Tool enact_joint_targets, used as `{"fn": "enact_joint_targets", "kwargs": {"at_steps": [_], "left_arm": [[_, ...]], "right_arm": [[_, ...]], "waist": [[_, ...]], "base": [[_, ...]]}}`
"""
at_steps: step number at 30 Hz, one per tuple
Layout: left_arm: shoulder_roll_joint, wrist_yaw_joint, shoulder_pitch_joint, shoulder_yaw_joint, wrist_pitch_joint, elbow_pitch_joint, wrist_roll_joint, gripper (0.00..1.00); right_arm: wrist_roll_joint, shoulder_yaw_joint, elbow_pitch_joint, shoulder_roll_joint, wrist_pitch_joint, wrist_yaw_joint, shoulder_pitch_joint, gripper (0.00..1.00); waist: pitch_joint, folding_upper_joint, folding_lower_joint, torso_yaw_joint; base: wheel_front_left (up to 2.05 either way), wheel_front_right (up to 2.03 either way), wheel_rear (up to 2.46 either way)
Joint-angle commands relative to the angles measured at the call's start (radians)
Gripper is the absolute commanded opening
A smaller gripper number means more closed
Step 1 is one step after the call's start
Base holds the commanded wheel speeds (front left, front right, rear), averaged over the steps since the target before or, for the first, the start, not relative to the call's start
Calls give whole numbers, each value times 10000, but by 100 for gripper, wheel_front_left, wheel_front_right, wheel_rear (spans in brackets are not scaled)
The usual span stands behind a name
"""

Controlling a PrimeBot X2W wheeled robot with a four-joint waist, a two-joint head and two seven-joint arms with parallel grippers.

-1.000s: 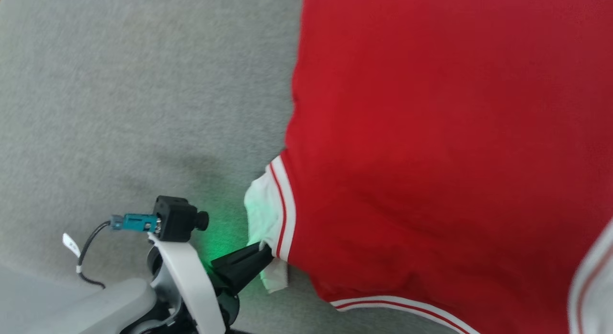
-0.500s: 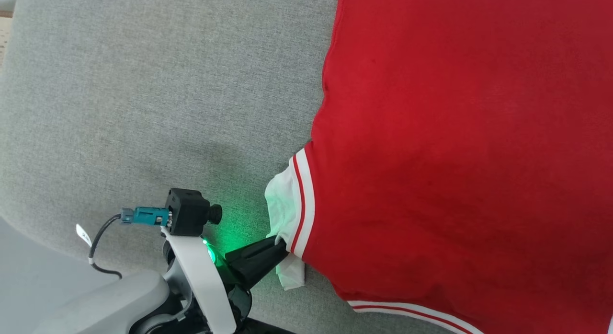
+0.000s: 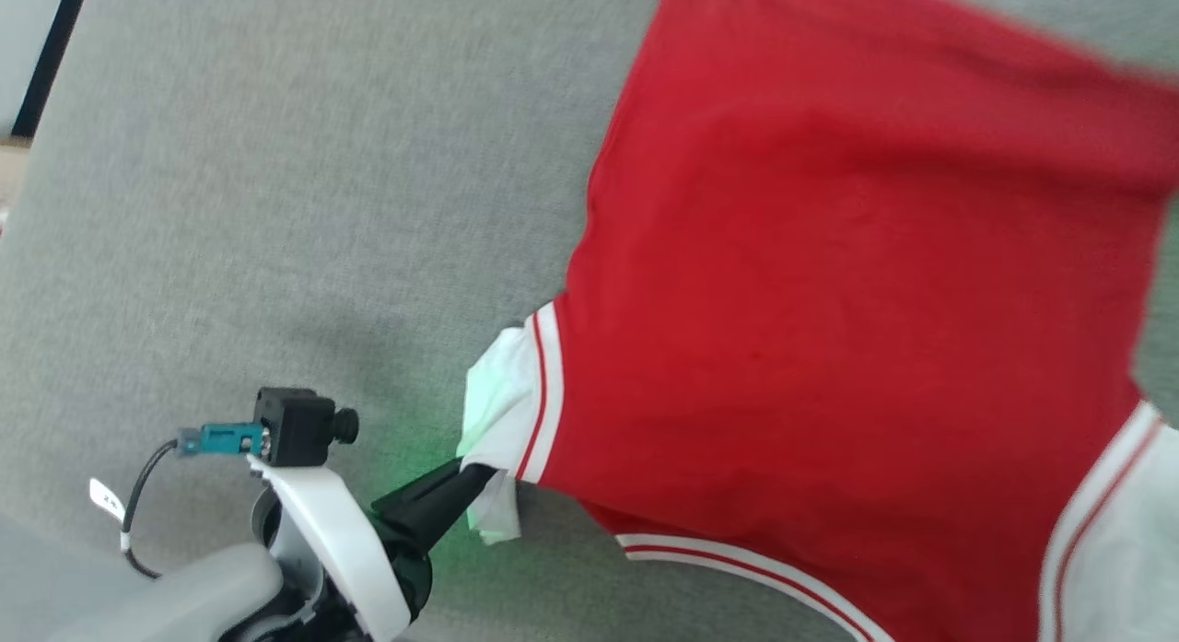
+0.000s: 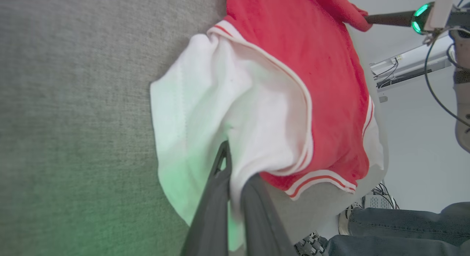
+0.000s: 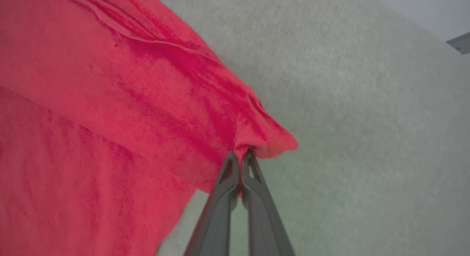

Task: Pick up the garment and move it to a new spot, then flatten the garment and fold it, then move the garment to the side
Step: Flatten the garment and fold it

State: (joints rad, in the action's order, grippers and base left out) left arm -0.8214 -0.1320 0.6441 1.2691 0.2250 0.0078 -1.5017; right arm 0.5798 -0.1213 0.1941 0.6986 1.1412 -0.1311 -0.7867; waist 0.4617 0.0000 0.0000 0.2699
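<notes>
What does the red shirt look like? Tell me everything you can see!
The shirt is soft-looking red knit cloth with white short sleeves and red-and-white striped trim along its seams. It lies spread out, a little rumpled, on a grey fabric surface. The left end effector is shut on one white sleeve, and the right end effector is shut on a bunched red corner.

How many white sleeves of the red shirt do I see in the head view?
2. One sleeve, left of the shirt, is pinched by the left tool; the other is at the view's lower right corner.
</notes>
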Motion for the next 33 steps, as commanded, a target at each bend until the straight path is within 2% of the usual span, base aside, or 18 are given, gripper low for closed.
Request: {"fn": "enact_joint_targets", "kwargs": {"at_steps": [1,5,7,8,12,17,23,24,26,27,30,33], "left_arm": [[-6,27,-199,-22,69,51,-150,0],[-106,25,-457,-165,214,315,-347,0],[-165,27,-610,-239,240,405,-400,0],[-165,27,-610,-239,240,405,-400,0],[-238,27,-800,-354,311,530,-452,0],[-266,27,-904,-395,326,606,-396,0],[-244,25,-834,-388,282,532,-356,0],[-261,25,-827,-385,281,534,-354,0],[-289,27,-819,-389,285,534,-357,0],[-300,25,-815,-396,288,539,-356,0],[-222,25,-754,-422,311,535,-282,0],[-66,25,-673,-427,326,518,-201,0]], "right_arm": [[387,96,-534,186,216,9,772,0],[1500,703,-2402,276,852,9,3202,0],[1841,1056,-3319,84,1184,9,4444,0],[1841,1056,-3319,84,1184,9,4444,0],[2008,1394,-5084,-470,1915,9,6892,0],[1820,731,-6711,-1253,2577,9,9066,0],[1473,-152,-7301,-1789,2558,9,9420,0],[1447,-113,-7378,-1849,2376,11,9247,12],[1382,124,-7538,-1866,2130,9,8964,82],[1366,331,-7643,-1807,2024,9,8823,100],[1526,1514,-8118,-1681,1822,9,7881,100],[1328,2013,-8139,-1486,1461,8,6575,100]], "waist": [[-595,0,0,-481],[-963,0,0,-863],[-1084,0,0,-1020],[-1084,0,0,-1020],[-1235,0,0,-1270],[-1308,0,0,-1412],[-1232,0,0,-1537],[-1220,0,0,-1553],[-1201,0,0,-1562],[-1193,0,0,-1554],[-1114,0,0,-1437],[-1006,0,0,-1266]], "base": [[0,0,0],[0,0,0],[0,0,0],[0,0,0],[0,0,0],[0,0,0],[0,0,0],[0,0,0],[0,0,0],[0,0,0],[0,0,0],[0,0,0]]}}
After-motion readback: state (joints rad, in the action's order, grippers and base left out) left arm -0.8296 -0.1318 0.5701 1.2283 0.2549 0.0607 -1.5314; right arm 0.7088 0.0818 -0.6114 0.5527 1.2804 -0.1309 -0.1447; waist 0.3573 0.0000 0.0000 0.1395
